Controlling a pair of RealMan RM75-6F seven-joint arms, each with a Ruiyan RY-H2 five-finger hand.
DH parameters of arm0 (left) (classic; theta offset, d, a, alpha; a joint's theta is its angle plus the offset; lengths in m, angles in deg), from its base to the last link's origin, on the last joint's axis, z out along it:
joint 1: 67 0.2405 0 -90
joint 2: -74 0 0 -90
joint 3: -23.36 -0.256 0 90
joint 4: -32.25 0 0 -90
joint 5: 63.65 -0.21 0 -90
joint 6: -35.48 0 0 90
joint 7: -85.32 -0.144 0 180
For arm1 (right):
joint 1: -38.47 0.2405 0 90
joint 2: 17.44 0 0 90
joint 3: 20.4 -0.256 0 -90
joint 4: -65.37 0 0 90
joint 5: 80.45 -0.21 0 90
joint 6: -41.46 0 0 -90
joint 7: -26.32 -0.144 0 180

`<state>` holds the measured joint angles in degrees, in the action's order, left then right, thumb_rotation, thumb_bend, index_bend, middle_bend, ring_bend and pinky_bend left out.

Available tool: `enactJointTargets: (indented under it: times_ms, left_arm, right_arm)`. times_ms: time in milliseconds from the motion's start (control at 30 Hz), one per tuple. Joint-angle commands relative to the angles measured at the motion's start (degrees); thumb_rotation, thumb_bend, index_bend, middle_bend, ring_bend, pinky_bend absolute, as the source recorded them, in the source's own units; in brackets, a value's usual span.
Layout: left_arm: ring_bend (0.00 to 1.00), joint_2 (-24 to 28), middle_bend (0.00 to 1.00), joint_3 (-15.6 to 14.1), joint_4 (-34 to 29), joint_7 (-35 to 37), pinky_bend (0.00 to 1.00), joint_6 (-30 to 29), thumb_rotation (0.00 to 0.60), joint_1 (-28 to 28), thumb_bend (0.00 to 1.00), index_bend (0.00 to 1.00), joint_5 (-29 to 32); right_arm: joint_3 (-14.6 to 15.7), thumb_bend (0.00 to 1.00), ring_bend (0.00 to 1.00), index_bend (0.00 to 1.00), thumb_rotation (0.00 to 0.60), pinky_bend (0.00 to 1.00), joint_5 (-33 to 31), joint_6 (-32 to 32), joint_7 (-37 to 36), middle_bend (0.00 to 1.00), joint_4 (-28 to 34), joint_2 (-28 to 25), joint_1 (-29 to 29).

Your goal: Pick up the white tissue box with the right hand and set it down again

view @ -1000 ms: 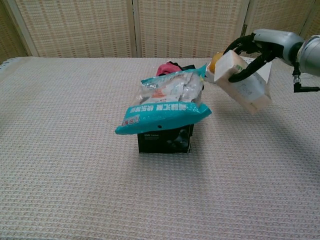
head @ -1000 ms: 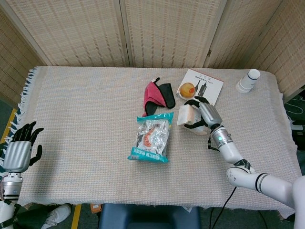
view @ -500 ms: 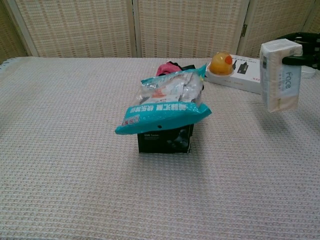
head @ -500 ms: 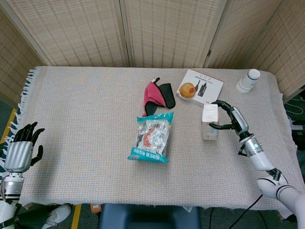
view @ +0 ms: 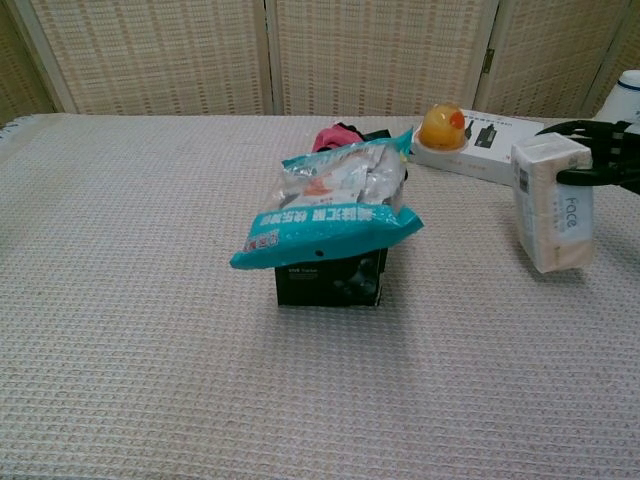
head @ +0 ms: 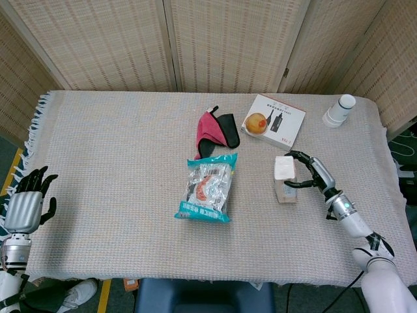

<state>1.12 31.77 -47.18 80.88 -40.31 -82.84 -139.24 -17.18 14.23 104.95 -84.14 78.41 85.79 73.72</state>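
Stands white rectangular tissue box (view: 553, 203) on table (head: 117, 163), frame right; right hand (head: 311, 175) pinching it, release pending.

The tissue box (view: 553, 204) was white with grey lettering, the snack bag (head: 207, 187) silvery with a teal edge over a black box (view: 330, 280), the cloth (head: 210, 133) pink and black, the table cover (head: 117, 163) beige waffle-weave, the hands (head: 311, 175) black-fingered.

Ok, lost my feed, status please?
Right hand gripping tissue box, upright on or just above the cloth. Left hand idle, open. Nothing blocking.
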Motion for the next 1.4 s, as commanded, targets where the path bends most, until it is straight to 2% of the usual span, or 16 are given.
enactJointTargets:
  times_ms: [33, 367, 567, 733, 1200, 1400]
  left_arm:
    - [0.0, -0.08, 0.0, 0.05, 0.24, 0.06, 0.11, 0.13, 0.6, -0.05, 0.55, 0.18, 0.14]
    - [0.0, -0.2, 0.0, -0.08, 0.2, -0.1, 0.11, 0.01, 0.6, -0.1, 0.55, 0.18, -0.15]
    - [0.0, 0.16, 0.0, -0.48, -1.0, 0.06, 0.11, -1.06, 0.6, 0.11, 0.55, 0.18, -1.56]
    - [0.0, 0.3, 0.0, -0.71, -1.46, -0.07, 0.11, -1.14, 0.6, 0.13, 0.55, 0.18, -1.95]
    - [0.0, 0.35, 0.0, -0.98, -2.04, -0.81, 0.11, -0.88, 0.6, 0.08, 0.55, 0.18, -1.96]
    - [0.0, 0.36, 0.0, -1.03, -2.07, -0.93, 0.11, -0.78, 0.6, 0.05, 0.55, 0.18, -1.95]
  right_arm:
    - [0.97, 0.22, 0.2, 0.43, 0.6, 0.0, 0.65, -1.73, 1.41, 0.42, -1.41, 0.87, 0.91]
    - [3.33, 0.23, 0.2, 0.43, 0.6, 0.0, 2.32, -1.61, 2.32, 0.42, -0.8, 0.0, 0.13]
    - [3.82, 0.23, 0.2, 0.43, 0.6, 0.0, 2.24, 3.64, 2.85, 0.42, 1.6, -3.28, -3.24]
    - [4.55, 0.23, 0.2, 0.41, 0.6, 0.0, 2.52, 5.1, 4.09, 0.42, 3.8, -5.83, -4.67]
    - [5.55, 0.23, 0.18, 0.37, 0.6, 0.0, 2.41, 3.22, 9.12, 0.42, 9.76, -10.28, -5.29]
    - [5.22, 0.23, 0.15, 0.28, 0.6, 0.0, 1.42, 1.22, 10.43, 0.41, 11.55, -10.87, -5.48]
